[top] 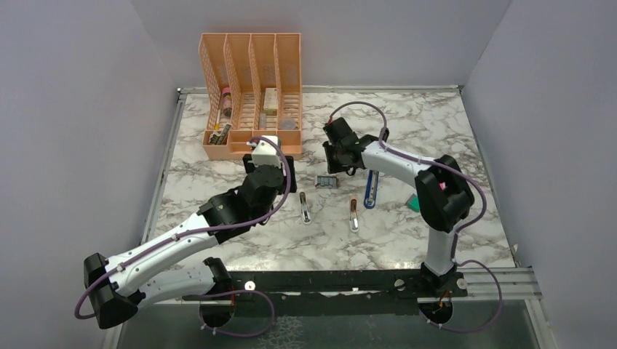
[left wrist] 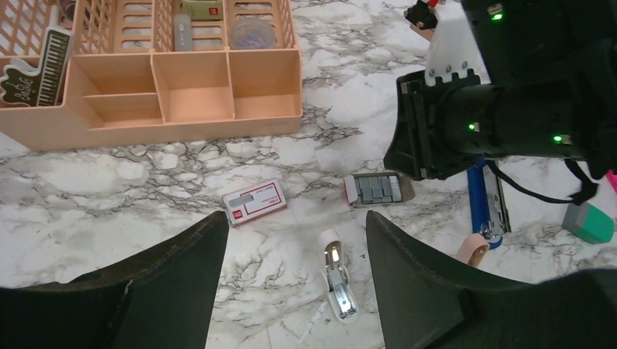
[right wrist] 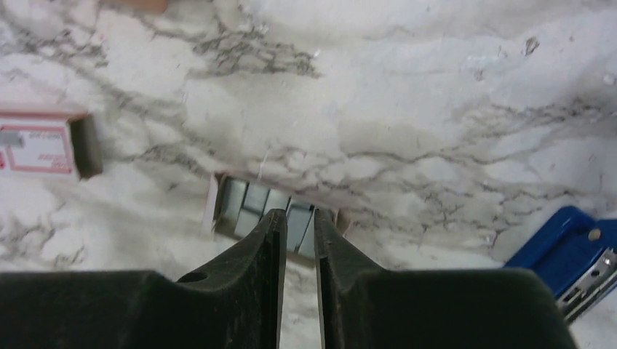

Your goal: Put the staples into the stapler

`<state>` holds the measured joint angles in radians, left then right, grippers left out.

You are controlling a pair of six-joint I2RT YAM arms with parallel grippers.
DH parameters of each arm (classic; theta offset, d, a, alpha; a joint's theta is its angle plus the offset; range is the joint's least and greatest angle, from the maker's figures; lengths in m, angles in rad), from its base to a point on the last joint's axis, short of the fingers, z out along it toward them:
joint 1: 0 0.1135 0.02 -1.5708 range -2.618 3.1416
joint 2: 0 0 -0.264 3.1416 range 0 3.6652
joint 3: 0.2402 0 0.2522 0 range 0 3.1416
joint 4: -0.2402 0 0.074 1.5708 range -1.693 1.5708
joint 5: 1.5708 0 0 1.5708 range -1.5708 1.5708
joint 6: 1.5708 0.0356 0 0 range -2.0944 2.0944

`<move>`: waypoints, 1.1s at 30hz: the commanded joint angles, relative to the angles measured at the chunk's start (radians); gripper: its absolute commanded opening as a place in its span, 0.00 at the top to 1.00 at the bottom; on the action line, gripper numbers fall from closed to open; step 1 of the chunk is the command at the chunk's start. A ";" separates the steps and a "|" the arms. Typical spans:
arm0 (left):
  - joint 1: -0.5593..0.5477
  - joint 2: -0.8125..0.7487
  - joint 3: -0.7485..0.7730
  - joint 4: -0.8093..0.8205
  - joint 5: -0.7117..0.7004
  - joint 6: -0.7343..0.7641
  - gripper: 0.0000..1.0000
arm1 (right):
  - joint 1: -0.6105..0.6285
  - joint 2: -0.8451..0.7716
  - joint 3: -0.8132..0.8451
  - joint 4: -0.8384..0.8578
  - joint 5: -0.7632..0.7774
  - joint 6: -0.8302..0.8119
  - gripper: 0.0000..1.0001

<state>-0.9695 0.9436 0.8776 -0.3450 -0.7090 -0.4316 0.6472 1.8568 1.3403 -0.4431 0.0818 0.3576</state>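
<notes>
The staples show as a reddish-pink and white box sleeve [left wrist: 255,203] lying empty, and beside it its open tray of grey staple strips [left wrist: 378,189], also seen from above [top: 327,180]. The blue stapler [top: 372,190] lies open just right of the tray, its metal channel up [left wrist: 486,207]. My right gripper [right wrist: 295,212] hangs right over the tray [right wrist: 255,207], jaws only a narrow gap apart, nothing between them. My left gripper [left wrist: 295,218] is wide open and empty, above the table near the sleeve. From above, the left gripper [top: 273,156] hides the sleeve.
An orange desk organiser [top: 251,94] stands at the back left. A small white clipper-like tool [left wrist: 338,280] and a peach one [top: 353,214] lie in front of the tray. A teal block [left wrist: 589,222] and a pink highlighter [top: 442,187] lie at the right.
</notes>
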 commanded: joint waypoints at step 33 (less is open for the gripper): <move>0.026 0.095 -0.045 0.012 -0.071 0.012 0.29 | 0.003 0.037 -0.065 -0.078 -0.192 -0.025 0.76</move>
<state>-0.9489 1.0470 0.8452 -0.3527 -0.8051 -0.4225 0.6468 1.9347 1.3037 -0.5083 -0.0048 0.3462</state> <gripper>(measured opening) 0.711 0.238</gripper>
